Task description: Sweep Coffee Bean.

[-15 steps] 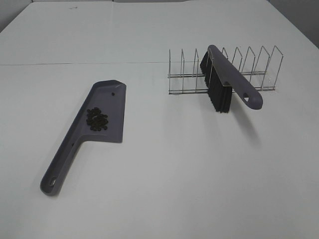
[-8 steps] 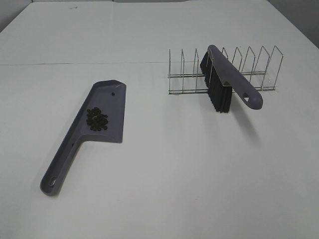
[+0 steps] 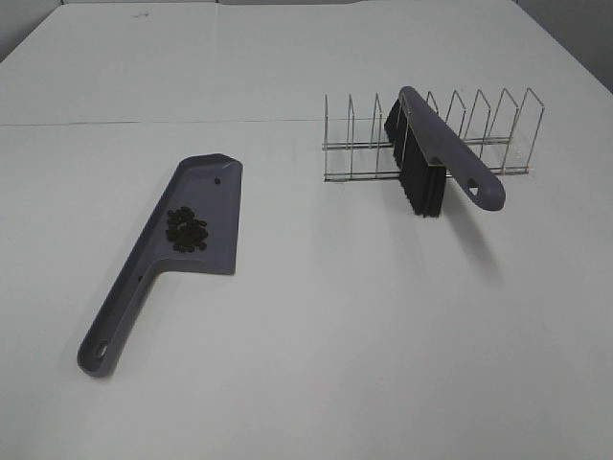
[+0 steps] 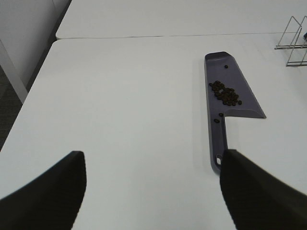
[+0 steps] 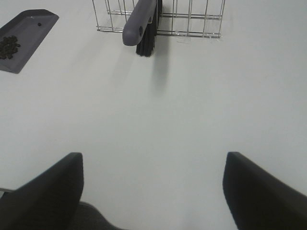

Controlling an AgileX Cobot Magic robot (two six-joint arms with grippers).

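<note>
A grey dustpan (image 3: pixel 196 230) lies on the white table at the left, its handle towards the front. A cluster of coffee beans (image 3: pixel 185 230) sits in its pan; they also show in the left wrist view (image 4: pixel 225 93) and the right wrist view (image 5: pixel 8 46). A grey brush (image 3: pixel 442 151) with black bristles rests in a wire rack (image 3: pixel 479 144) at the right. Neither gripper shows in the high view. My left gripper (image 4: pixel 153 191) is open and empty, back from the dustpan's handle. My right gripper (image 5: pixel 153 191) is open and empty, back from the brush (image 5: pixel 141 21).
The wire rack (image 5: pixel 192 21) has several upright dividers and stands behind the brush's handle. A seam (image 3: pixel 153 123) between two table tops runs across the back. The table's left edge (image 4: pixel 33 91) shows in the left wrist view.
</note>
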